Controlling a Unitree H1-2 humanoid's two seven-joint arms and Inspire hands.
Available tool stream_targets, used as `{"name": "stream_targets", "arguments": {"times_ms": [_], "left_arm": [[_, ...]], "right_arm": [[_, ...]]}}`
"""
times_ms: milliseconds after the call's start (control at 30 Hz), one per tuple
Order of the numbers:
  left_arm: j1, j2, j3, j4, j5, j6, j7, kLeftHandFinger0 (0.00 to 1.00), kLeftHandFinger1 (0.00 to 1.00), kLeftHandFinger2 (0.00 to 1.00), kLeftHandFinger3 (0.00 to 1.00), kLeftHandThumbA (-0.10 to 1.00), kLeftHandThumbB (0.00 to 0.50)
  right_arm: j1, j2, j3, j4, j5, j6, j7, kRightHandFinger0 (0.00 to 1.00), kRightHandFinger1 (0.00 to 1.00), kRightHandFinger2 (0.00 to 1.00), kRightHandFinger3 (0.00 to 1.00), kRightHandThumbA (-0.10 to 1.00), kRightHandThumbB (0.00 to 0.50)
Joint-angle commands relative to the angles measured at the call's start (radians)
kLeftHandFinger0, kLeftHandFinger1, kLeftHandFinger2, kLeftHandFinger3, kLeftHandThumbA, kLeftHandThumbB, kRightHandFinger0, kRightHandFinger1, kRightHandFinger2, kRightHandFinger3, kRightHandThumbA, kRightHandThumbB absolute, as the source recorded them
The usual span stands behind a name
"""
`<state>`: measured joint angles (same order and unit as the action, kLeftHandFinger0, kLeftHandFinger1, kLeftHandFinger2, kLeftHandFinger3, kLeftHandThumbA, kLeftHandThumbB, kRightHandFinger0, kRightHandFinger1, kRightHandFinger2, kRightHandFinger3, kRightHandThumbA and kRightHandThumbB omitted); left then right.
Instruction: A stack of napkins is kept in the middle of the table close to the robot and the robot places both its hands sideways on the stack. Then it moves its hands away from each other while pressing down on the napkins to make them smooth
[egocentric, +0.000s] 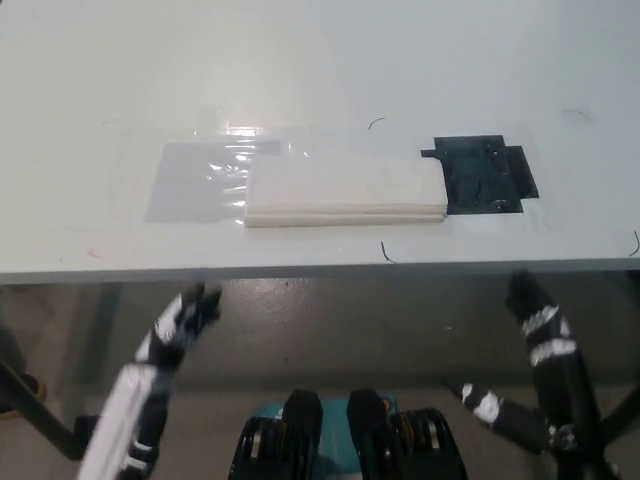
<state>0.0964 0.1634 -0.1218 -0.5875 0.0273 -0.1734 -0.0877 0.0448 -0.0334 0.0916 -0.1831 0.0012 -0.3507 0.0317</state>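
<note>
A white stack of napkins (345, 190) lies in the head view near the front edge of the pale table (300, 60), partly on a clear plastic wrapper (200, 180). My white left hand (182, 322) hangs below the table edge at the lower left, fingers apart and holding nothing. My black right hand (530, 305) is raised below the table edge at the lower right, also holding nothing; its fingers are hard to make out. Both hands are well short of the stack and not touching it.
A black taped patch (482, 173) lies on the table just right of the napkins. Thin dark threads (386, 252) lie near the front edge. Floor and table legs show below the edge.
</note>
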Motion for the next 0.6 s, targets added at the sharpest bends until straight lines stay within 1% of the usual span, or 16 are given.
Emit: {"name": "stream_targets", "arguments": {"times_ms": [0,33,67,100,133,167,200,233,267,300,333,400,433,467,500,567], "left_arm": [[-0.290,0.004,-0.006,-0.070,-0.136,0.162,-0.046,1.00,1.00,1.00,1.00,1.00,0.361],[-0.340,0.002,-0.002,-0.025,-0.134,0.150,-0.048,1.00,1.00,1.00,1.00,1.00,0.332],[-0.404,-0.007,0.002,0.045,-0.126,0.132,-0.047,1.00,1.00,1.00,1.00,1.00,0.356],[-0.428,-0.020,0.004,0.081,-0.120,0.135,-0.040,1.00,1.00,1.00,1.00,1.00,0.367],[-0.464,-0.032,0.009,0.133,-0.093,0.144,-0.027,1.00,1.00,1.00,1.00,1.00,0.396],[-0.510,-0.046,0.015,0.198,-0.064,0.147,-0.010,1.00,1.00,1.00,1.00,1.00,0.429],[-0.568,-0.067,0.023,0.280,-0.051,0.145,0.010,1.00,1.00,1.00,1.00,1.00,0.447],[-0.590,-0.071,0.025,0.312,-0.047,0.137,0.013,1.00,1.00,1.00,1.00,1.00,0.450],[-0.631,-0.078,0.027,0.378,-0.034,0.110,0.020,1.00,1.00,1.00,1.00,1.00,0.434],[-0.678,-0.088,0.029,0.459,-0.013,0.075,0.030,1.00,1.00,1.00,1.00,1.00,0.427],[-0.697,-0.094,0.030,0.496,0.000,0.063,0.035,1.00,1.00,1.00,1.00,1.00,0.426],[-0.756,-0.099,0.027,0.614,0.032,0.042,0.047,1.00,1.00,1.00,1.00,1.00,0.454],[-0.803,-0.106,0.030,0.692,0.025,0.033,0.048,1.00,1.00,1.00,1.00,1.00,0.455],[-0.820,-0.108,0.031,0.720,0.024,0.029,0.048,1.00,1.00,1.00,1.00,1.00,0.446],[-0.854,-0.112,0.033,0.778,0.024,0.018,0.051,1.00,1.00,1.00,1.00,1.00,0.424],[-0.922,-0.122,0.047,0.886,0.008,0.016,0.055,1.00,1.00,1.00,1.00,1.00,0.423]], "right_arm": [[-0.218,0.013,0.013,-0.112,0.067,0.055,0.033,1.00,1.00,1.00,1.00,1.00,0.395],[-0.257,0.016,0.011,-0.096,0.065,0.070,0.033,1.00,1.00,1.00,1.00,1.00,0.435],[-0.312,0.018,0.010,-0.065,0.071,0.082,0.037,1.00,1.00,1.00,1.00,1.00,0.453],[-0.338,0.017,0.009,-0.048,0.078,0.090,0.040,1.00,1.00,1.00,1.00,1.00,0.456],[-0.375,0.024,0.005,-0.037,0.093,0.133,0.037,1.00,1.00,1.00,1.00,1.00,0.467],[-0.419,0.035,0.000,-0.015,0.125,0.168,0.035,1.00,1.00,1.00,1.00,1.00,0.466],[-0.478,0.049,-0.009,0.024,0.138,0.192,0.026,1.00,1.00,1.00,1.00,1.00,0.439],[-0.501,0.053,-0.013,0.041,0.144,0.195,0.024,1.00,1.00,1.00,1.00,1.00,0.420],[-0.542,0.062,-0.022,0.074,0.169,0.197,0.022,1.00,1.00,1.00,1.00,1.00,0.392],[-0.590,0.077,-0.037,0.117,0.209,0.202,0.019,1.00,1.00,1.00,1.00,1.00,0.376],[-0.611,0.087,-0.047,0.140,0.222,0.204,0.014,1.00,1.00,1.00,1.00,1.00,0.373],[-0.666,0.112,-0.066,0.209,0.213,0.209,-0.012,1.00,1.00,1.00,1.00,1.00,0.365],[-0.712,0.126,-0.081,0.270,0.220,0.204,-0.021,1.00,1.00,1.00,1.00,1.00,0.347],[-0.729,0.131,-0.088,0.293,0.224,0.205,-0.022,1.00,1.00,1.00,1.00,1.00,0.346],[-0.762,0.139,-0.101,0.335,0.232,0.212,-0.027,1.00,1.00,1.00,1.00,1.00,0.347],[-0.829,0.139,-0.121,0.423,0.233,0.207,-0.023,1.00,1.00,1.00,1.00,1.00,0.331]]}}
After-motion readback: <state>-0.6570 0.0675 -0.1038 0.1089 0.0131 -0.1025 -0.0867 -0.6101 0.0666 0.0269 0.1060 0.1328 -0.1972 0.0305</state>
